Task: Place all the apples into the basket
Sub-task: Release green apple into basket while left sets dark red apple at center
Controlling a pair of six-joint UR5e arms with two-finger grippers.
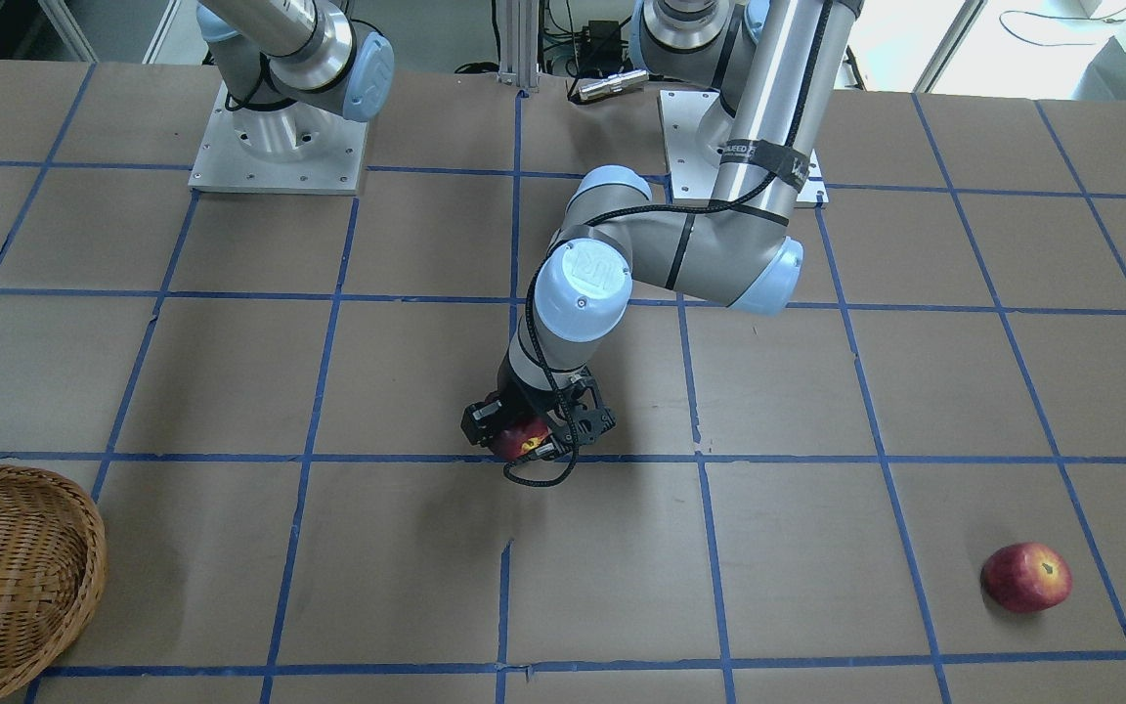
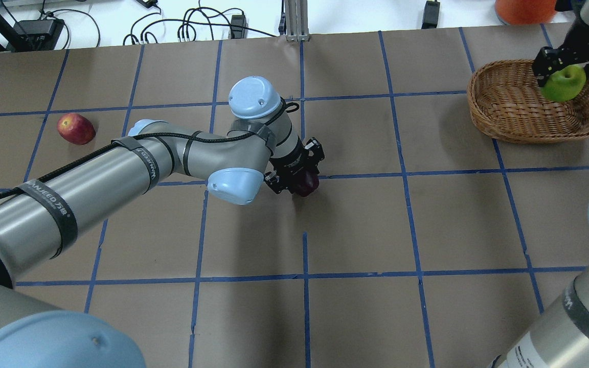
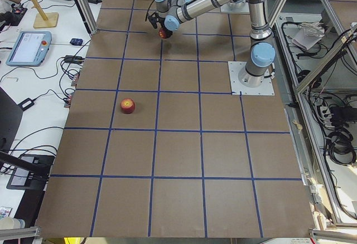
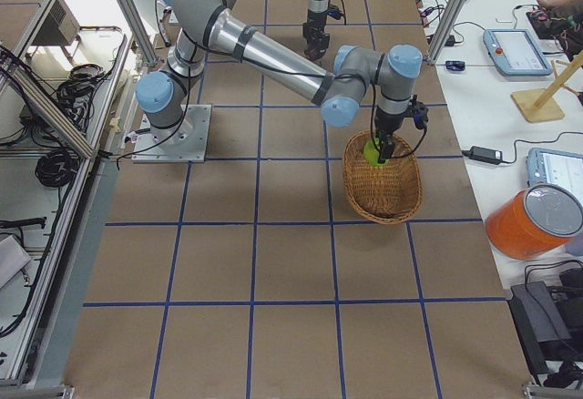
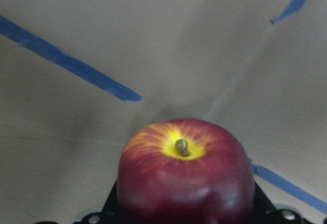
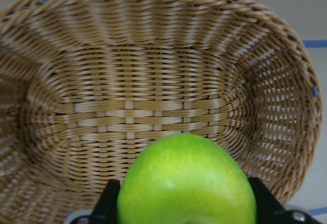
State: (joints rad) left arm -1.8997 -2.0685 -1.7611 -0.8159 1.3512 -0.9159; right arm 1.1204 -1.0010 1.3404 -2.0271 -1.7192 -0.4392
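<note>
My left gripper [image 2: 298, 176] is shut on the dark maroon apple [image 2: 307, 184] near the table's middle, low over the brown surface; the apple fills the left wrist view [image 5: 186, 178], stem up. My right gripper [image 2: 563, 71] is shut on the yellow-green apple [image 2: 564, 84] and holds it above the wicker basket [image 2: 509, 110] at the far right. The right wrist view shows this apple [image 6: 186, 183] over the basket's empty inside [image 6: 153, 106]. The red apple with yellowish blush [image 2: 75, 128] lies alone on the table at the far left, away from both grippers.
The table is brown with a blue tape grid. An orange container [image 2: 524, 7] stands beyond the basket at the table's far edge. The arms' base plates [image 1: 280, 147] sit at the robot's side. Side tables with tablets [image 3: 28, 46] flank the far edge.
</note>
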